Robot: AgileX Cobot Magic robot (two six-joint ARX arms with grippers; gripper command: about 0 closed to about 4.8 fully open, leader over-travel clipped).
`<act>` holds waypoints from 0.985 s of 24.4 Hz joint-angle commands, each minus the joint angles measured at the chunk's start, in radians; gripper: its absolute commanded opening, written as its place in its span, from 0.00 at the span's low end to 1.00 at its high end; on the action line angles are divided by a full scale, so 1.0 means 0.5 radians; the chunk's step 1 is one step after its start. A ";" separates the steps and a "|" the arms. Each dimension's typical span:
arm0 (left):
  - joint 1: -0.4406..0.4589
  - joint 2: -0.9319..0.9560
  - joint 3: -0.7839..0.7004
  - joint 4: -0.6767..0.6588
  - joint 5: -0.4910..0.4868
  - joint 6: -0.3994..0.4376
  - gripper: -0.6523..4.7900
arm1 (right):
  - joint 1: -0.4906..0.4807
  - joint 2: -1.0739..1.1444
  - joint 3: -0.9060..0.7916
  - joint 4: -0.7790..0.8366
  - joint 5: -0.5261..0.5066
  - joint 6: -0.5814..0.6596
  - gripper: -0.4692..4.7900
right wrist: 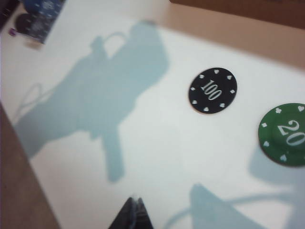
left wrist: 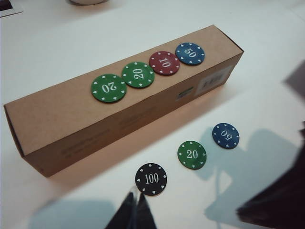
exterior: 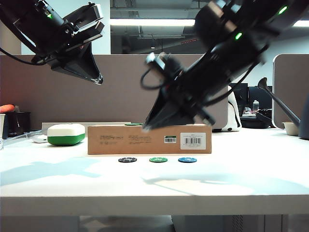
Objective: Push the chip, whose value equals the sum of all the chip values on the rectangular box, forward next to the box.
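Note:
The black chip (exterior: 127, 159) marked 100 (left wrist: 151, 179) (right wrist: 212, 90) lies flat on the white table in front of the rectangular box (exterior: 149, 139) (left wrist: 119, 102), leftmost of three loose chips. On the box lie two green 20 chips (left wrist: 108, 88), a red 10 (left wrist: 165, 63) and a blue 50 (left wrist: 190, 53). My left gripper (exterior: 99, 79) (left wrist: 133, 196) hangs shut high above the table's left part, holding nothing. My right gripper (exterior: 146, 128) (right wrist: 134, 199) is shut and empty, in the air before the box's upper front, above and slightly right of the black chip.
A green 20 chip (exterior: 158, 159) (left wrist: 192, 154) (right wrist: 285, 134) and a blue 50 chip (exterior: 187, 159) (left wrist: 225, 135) lie right of the black one. A white-and-green rounded case (exterior: 66, 134) stands left of the box. The table's front edge (exterior: 154, 197) is near.

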 commanded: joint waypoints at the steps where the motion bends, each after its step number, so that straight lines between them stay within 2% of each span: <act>1: 0.000 -0.008 -0.001 0.033 0.009 0.008 0.11 | 0.003 0.132 0.078 0.002 -0.099 -0.051 0.08; 6: 0.000 -0.008 -0.001 0.037 0.009 0.008 0.11 | 0.019 0.278 0.139 0.014 -0.152 -0.066 0.08; 12: 0.000 -0.008 -0.001 0.047 0.008 0.008 0.11 | 0.031 0.397 0.148 0.195 -0.153 -0.111 0.08; 16: -0.001 -0.008 -0.001 0.060 0.009 0.008 0.11 | 0.043 0.465 0.190 0.200 -0.015 -0.155 0.08; 22: 0.000 -0.008 -0.001 0.063 0.008 0.008 0.11 | 0.043 0.576 0.304 0.175 0.031 -0.180 0.08; 24: 0.000 -0.008 -0.001 0.063 0.009 0.008 0.11 | 0.043 0.630 0.374 0.094 0.114 -0.214 0.08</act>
